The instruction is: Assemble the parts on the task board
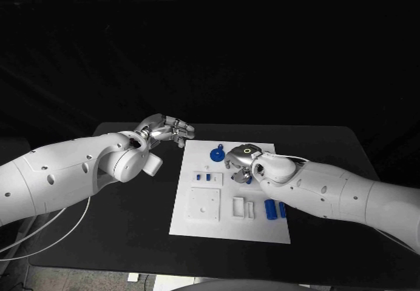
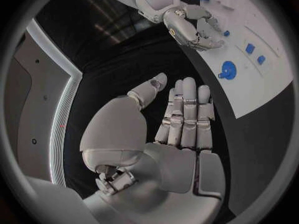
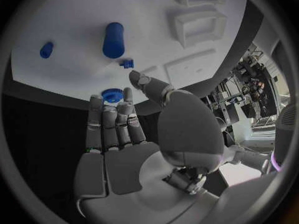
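The white task board [image 1: 194,225] lies in the middle of the black table. A blue gear [image 1: 216,153] sits near its far edge, and two small blue pieces [image 1: 203,177] stand in a block on its left side. Two blue cylinders [image 1: 277,210] lie at its right edge. My right hand [image 1: 241,159] hovers over the far part of the board beside the gear, fingers curved and holding nothing [image 3: 124,129]; the gear [image 3: 112,94] shows just past its fingertips. My left hand [image 1: 166,130] is off the board's far left corner, part closed and holding nothing [image 2: 184,119].
White raised blocks with recesses [image 1: 204,203] and a frame-shaped block [image 1: 241,207] stand on the near half of the board. Bare black table [image 1: 131,236] surrounds the board on all sides. A white cable [image 1: 61,233] hangs under my left arm.
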You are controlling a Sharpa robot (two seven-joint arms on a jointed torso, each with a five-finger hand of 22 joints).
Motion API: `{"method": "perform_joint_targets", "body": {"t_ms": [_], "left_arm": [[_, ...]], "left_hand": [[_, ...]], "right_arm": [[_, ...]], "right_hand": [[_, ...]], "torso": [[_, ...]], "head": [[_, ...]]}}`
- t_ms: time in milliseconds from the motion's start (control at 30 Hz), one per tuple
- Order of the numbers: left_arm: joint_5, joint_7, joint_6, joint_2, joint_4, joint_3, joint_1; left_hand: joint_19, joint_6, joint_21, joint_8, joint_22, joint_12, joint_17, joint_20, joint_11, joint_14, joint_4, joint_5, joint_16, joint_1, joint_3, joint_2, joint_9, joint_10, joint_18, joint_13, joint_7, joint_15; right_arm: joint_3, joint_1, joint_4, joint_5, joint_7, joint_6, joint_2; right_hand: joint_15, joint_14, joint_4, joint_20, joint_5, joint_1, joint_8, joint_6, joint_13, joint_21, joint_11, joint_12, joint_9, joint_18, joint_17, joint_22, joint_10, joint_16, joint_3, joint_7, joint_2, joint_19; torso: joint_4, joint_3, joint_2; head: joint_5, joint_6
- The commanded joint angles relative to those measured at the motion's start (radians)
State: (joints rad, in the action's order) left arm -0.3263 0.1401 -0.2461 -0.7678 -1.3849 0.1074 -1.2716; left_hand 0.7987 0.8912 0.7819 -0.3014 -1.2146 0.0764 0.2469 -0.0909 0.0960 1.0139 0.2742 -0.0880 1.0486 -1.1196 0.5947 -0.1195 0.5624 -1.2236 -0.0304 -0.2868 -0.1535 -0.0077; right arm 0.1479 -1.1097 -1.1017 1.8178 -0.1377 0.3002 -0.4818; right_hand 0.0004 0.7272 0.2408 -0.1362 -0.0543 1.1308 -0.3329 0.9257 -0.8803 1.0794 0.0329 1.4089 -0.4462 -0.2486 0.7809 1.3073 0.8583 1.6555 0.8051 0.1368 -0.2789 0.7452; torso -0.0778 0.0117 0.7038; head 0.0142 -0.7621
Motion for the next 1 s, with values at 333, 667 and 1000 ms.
{"method": "perform_joint_targets", "body": {"t_ms": [333, 667, 1000], "left_arm": [[0.004, 0.003, -0.005, -0.002, -0.006, -0.001, -0.002], [0.004, 0.001, -0.005, -0.001, -0.006, 0.000, -0.002], [0.004, 0.000, -0.003, 0.004, -0.004, 0.000, -0.002]], "left_hand": [[-0.004, -0.009, -0.006, 0.005, -0.002, -0.003, 0.002, -0.012, 0.003, 0.001, 0.001, -0.002, -0.003, -0.006, 0.001, 0.006, 0.001, 0.002, -0.012, -0.001, 0.000, 0.003], [-0.003, -0.010, -0.007, 0.005, -0.002, -0.003, 0.003, -0.011, 0.003, 0.001, -0.001, 0.000, -0.004, -0.004, 0.000, 0.006, 0.002, 0.002, -0.012, -0.001, -0.001, 0.003], [-0.003, -0.010, -0.007, 0.005, -0.002, -0.003, 0.003, -0.011, 0.003, 0.001, -0.002, 0.000, -0.004, -0.003, 0.000, 0.006, 0.002, 0.003, -0.012, -0.001, -0.001, 0.003]], "right_arm": [[-0.003, -0.005, -0.019, -0.077, -0.164, -0.123, -0.004], [-0.003, -0.005, 0.006, -0.118, -0.214, -0.199, 0.022], [-0.003, -0.004, 0.037, -0.156, -0.242, -0.236, 0.045]], "right_hand": [[-0.011, 0.042, -0.086, 0.019, 0.006, -0.156, -0.028, 0.052, -0.002, 0.013, -0.014, 0.009, -0.016, -0.013, 0.005, 0.001, 0.034, 0.019, -0.146, -0.013, -0.001, 0.030], [-0.036, 0.080, -0.256, 0.047, 0.005, -0.276, -0.044, 0.090, -0.003, 0.018, -0.037, 0.013, -0.030, -0.013, 0.011, -0.014, 0.081, 0.018, -0.164, -0.035, 0.063, 0.061], [-0.046, 0.087, -0.257, 0.055, 0.005, -0.277, -0.045, 0.094, -0.002, 0.021, -0.040, 0.011, -0.033, -0.013, 0.012, -0.014, 0.091, 0.016, -0.182, -0.038, 0.095, 0.061]], "torso": [[-0.0020, -0.0006, 0.001], [-0.0028, -0.0014, 0.001], [-0.0046, -0.0015, 0.002]], "head": [[0.003, 0.004], [0.004, 0.005], [0.005, 0.003]]}}
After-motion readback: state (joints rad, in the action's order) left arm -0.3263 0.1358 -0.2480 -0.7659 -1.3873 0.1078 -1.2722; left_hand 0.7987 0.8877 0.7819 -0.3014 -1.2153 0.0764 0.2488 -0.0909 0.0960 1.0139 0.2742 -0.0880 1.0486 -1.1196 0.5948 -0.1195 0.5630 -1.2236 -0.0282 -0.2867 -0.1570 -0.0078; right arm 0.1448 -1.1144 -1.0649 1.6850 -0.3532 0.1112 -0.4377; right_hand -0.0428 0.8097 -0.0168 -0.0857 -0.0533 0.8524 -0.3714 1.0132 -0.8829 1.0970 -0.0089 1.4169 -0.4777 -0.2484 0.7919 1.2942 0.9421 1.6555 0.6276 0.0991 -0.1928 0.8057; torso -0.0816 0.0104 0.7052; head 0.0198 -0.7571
